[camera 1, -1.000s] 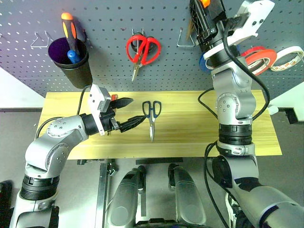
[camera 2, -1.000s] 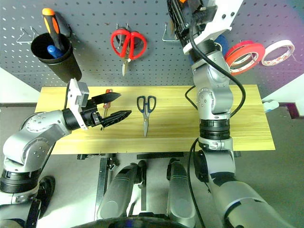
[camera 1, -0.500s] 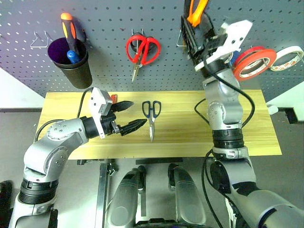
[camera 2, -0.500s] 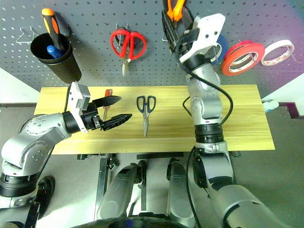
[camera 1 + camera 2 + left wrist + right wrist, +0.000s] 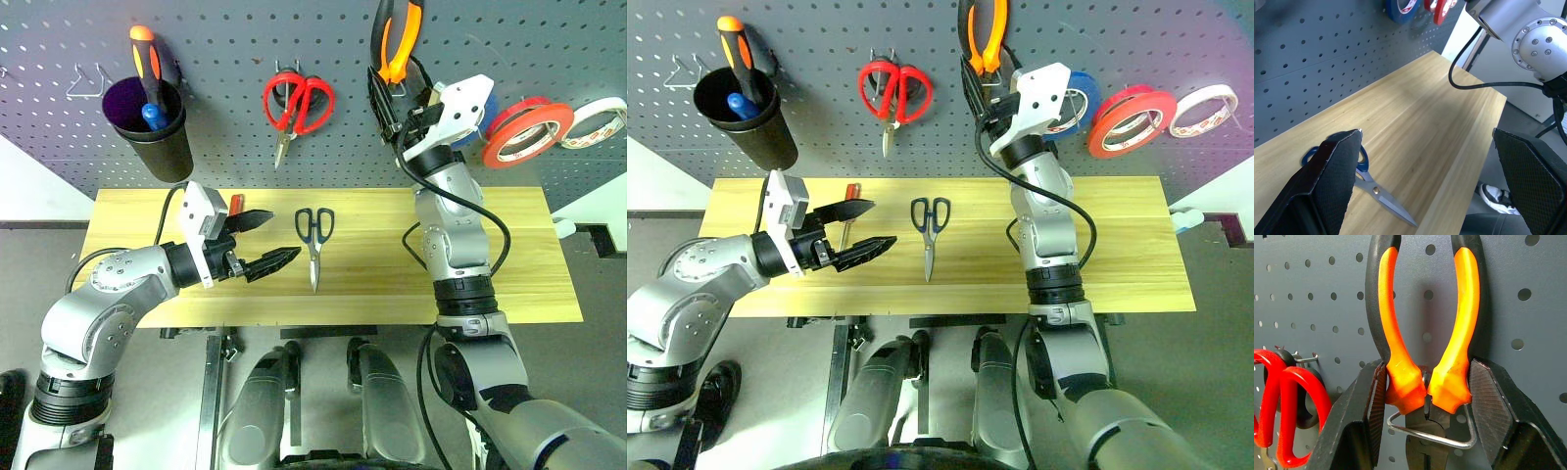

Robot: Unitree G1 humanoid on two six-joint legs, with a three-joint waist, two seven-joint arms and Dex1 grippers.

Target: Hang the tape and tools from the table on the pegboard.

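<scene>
Right wrist view: the right gripper (image 5: 1425,406) clamps the pliers (image 5: 1422,333) near the pivot — handles up, nose down through a wire hook (image 5: 1430,433) on the pegboard (image 5: 225,117). Beside it hang the red scissors (image 5: 297,103) and, on the other side, the red-orange tape (image 5: 526,130). Lower down, the left gripper (image 5: 263,240) hovers wide open over the table (image 5: 529,274) — dark scissors (image 5: 314,240) lie mid-table just beyond its tips, a red-handled screwdriver (image 5: 848,204) behind it.

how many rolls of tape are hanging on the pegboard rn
3, in a row at the pegboard's right end: a blue roll partly behind the right arm, the red-orange tape next, a whitish roll farthest right.
</scene>
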